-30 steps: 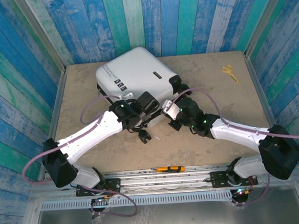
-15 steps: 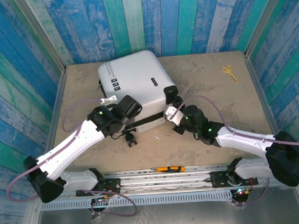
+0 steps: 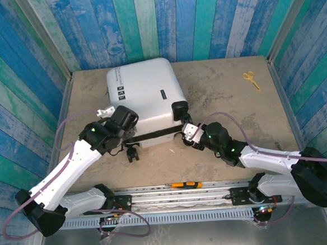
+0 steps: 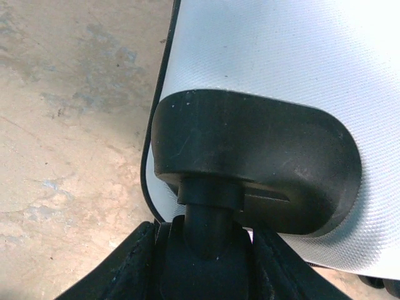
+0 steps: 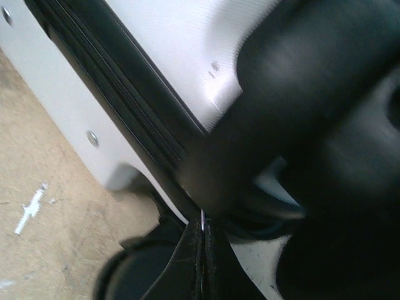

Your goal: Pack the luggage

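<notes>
The luggage [image 3: 144,93], a white hard-shell suitcase, lies shut and flat at the back left of the table. My left gripper [image 3: 130,147] is at its near-left corner. In the left wrist view the black wheel mount [image 4: 256,162] fills the middle, and its stem runs down between the fingers [image 4: 134,262] of my left gripper [image 4: 206,244], which holds the stem. My right gripper [image 3: 189,133] sits at the near-right corner, just below the other wheel mount [image 3: 179,109]. Its tips [image 5: 201,240] are pressed together against the black zipper seam [image 5: 125,106].
Yellow scissors [image 3: 251,80] lie at the back right of the table. An orange and black cutter [image 3: 185,185] rests on the front rail. Blue plank walls close in the table on three sides. Bare tabletop [image 3: 229,101] lies right of the luggage.
The luggage has swung clockwise and shifted left as my left arm pulled its near-left corner leftward. My right gripper followed along its near edge, still shut.
</notes>
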